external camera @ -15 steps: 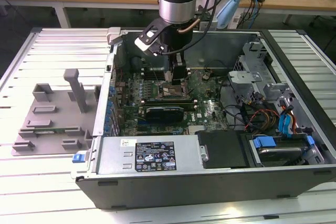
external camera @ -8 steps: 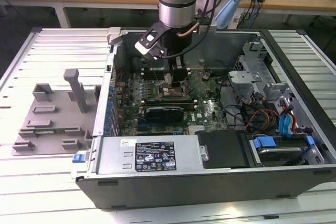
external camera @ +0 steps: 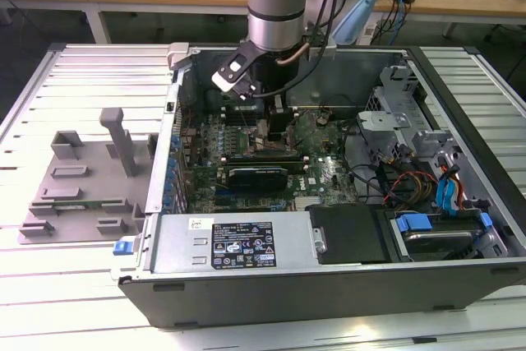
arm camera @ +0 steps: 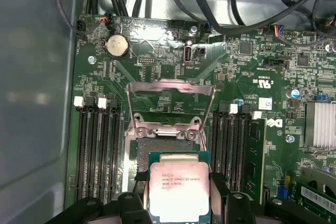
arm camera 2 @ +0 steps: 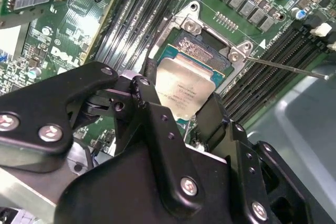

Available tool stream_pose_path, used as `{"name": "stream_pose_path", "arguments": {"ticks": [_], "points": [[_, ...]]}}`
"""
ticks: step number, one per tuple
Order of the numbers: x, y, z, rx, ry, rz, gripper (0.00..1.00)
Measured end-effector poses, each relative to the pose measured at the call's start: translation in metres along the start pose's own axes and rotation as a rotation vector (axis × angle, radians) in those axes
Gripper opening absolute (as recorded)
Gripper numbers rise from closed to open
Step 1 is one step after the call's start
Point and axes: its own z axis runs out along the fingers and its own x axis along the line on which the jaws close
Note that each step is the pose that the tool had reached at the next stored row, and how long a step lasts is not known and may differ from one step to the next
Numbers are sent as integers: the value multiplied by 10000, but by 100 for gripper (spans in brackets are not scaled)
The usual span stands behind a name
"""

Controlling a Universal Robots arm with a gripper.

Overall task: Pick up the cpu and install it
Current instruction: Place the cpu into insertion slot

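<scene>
The cpu (arm camera: pixel 178 191), a small square chip with a silvery top on a green edge, sits between my two black fingers (arm camera: pixel 139 180) in both wrist views. My gripper (arm camera: pixel 178 182) is shut on the cpu (arm camera 2: pixel 185 88) and holds it tilted just above the open socket (arm camera: pixel 157 150) on the motherboard. The socket's metal load plate (arm camera: pixel 170 100) stands flipped up behind it. In the exterior view my gripper (external camera: pixel 275 125) reaches down into the open computer case (external camera: pixel 329 285), near the back of the board.
Memory slots (arm camera: pixel 94 150) flank the socket on both sides. A thin metal lever (arm camera 2: pixel 289 68) sticks out beside it. Cables (arm camera: pixel 220 3) run along the case wall. A grey plastic tray (external camera: pixel 82 178) lies on the exterior view's left, outside the case.
</scene>
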Motion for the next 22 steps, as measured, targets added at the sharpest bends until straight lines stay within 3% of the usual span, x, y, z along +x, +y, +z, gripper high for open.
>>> {"name": "stream_pose_path", "arguments": {"ticks": [1, 3, 4, 10, 15, 17, 18, 22], "points": [[16, 0, 17, 4, -128, -5, 55], [22, -1, 46, 13, -161, 114, 55], [23, -2, 66, 29, -173, 441, 55], [56, -3, 118, 34, -162, 547, 55], [94, -2, 187, 21, -149, 273, 55], [110, -1, 203, 20, -148, 273, 55], [112, -3, 245, 21, -149, 283, 55], [114, -4, 273, 28, -154, 437, 55]]}}
